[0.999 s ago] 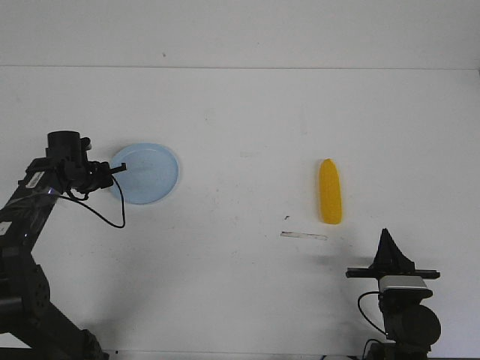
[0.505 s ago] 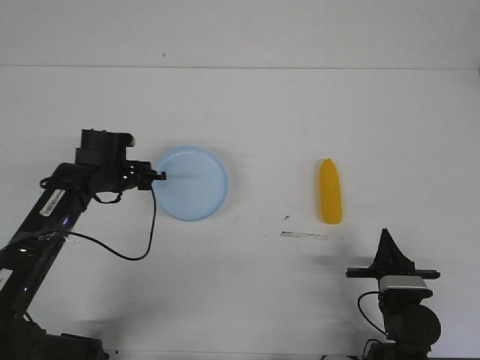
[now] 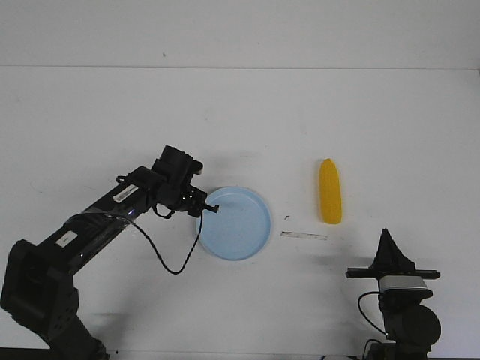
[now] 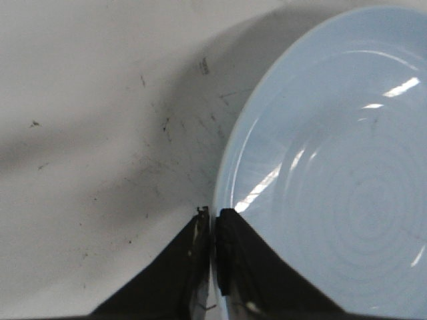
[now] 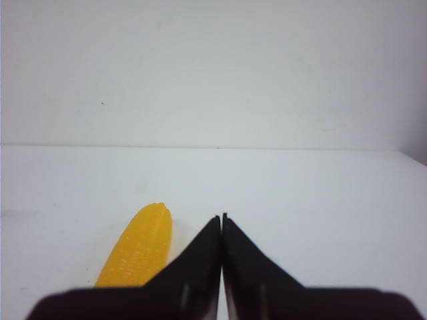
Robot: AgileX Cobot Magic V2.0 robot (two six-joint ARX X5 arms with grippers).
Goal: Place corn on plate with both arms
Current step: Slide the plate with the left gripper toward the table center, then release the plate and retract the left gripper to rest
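The pale blue plate (image 3: 238,223) lies on the white table near the middle. My left gripper (image 3: 211,209) is shut on the plate's left rim; in the left wrist view the gripper (image 4: 213,215) pinches the rim of the plate (image 4: 333,167), one jaw inside and one outside. The yellow corn (image 3: 330,191) lies on the table to the right of the plate, lengthwise away from me. My right gripper (image 3: 388,234) is shut and empty, near the table's front edge, in front of the corn, to its right. In the right wrist view the gripper (image 5: 221,217) points past the corn (image 5: 137,248).
A thin pale strip (image 3: 304,235) and a small dark speck (image 3: 286,217) lie on the table between the plate and the corn. The left arm's black cable (image 3: 176,259) hangs in a loop in front of the plate.
My left gripper has dragged the plate from the far left toward the right and nearer the table's front. The corn and the right arm have not moved.
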